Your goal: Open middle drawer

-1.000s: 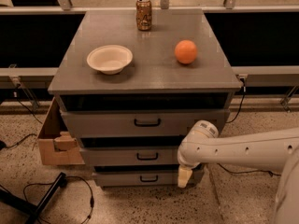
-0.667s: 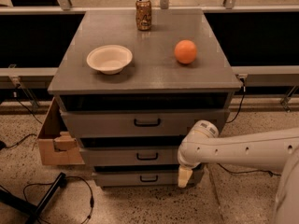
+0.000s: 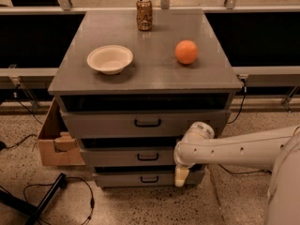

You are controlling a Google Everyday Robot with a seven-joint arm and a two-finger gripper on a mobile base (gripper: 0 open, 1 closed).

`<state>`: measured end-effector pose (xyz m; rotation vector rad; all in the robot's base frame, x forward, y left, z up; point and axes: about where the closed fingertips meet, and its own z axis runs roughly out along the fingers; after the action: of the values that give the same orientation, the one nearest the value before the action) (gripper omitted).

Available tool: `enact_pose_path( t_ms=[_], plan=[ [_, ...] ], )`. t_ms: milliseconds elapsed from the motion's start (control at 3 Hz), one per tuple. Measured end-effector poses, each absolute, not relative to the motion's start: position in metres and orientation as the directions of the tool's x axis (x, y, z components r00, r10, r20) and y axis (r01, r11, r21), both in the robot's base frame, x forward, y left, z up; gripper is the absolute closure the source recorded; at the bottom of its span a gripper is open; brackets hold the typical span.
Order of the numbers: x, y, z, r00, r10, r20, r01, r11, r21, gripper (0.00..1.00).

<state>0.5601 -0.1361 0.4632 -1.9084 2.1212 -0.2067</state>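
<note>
The tool (image 3: 181,176) hangs low at the cabinet's right side, pointing down in front of the right end of the bottom drawer (image 3: 119,178). The white arm (image 3: 234,149) reaches in from the right edge of the view. Whether the tool is open or closed I cannot tell, and nothing shows in its hold.

The middle drawer (image 3: 105,157) sits between the top drawer (image 3: 101,123) and the bottom one, its front about level with the arm's wrist. Its black handle (image 3: 147,157) lies up and to the left of the tool — near, but apart from it. The handle's long axis runs level, side to side, so the tool would probably have to rise and shift left to meet it.

The wrist covers the right end of the middle drawer's front — how far that drawer already stands out is hard to judge.
</note>
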Motion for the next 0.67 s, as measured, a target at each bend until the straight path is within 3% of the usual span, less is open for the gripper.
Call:
enact_pose_path(
  t_ms=[667],
  plan=[
    [0.577,-0.122,0.444,-0.032,-0.995,-0.093,-0.956,0.058,-0.287,0.00]
  ],
)
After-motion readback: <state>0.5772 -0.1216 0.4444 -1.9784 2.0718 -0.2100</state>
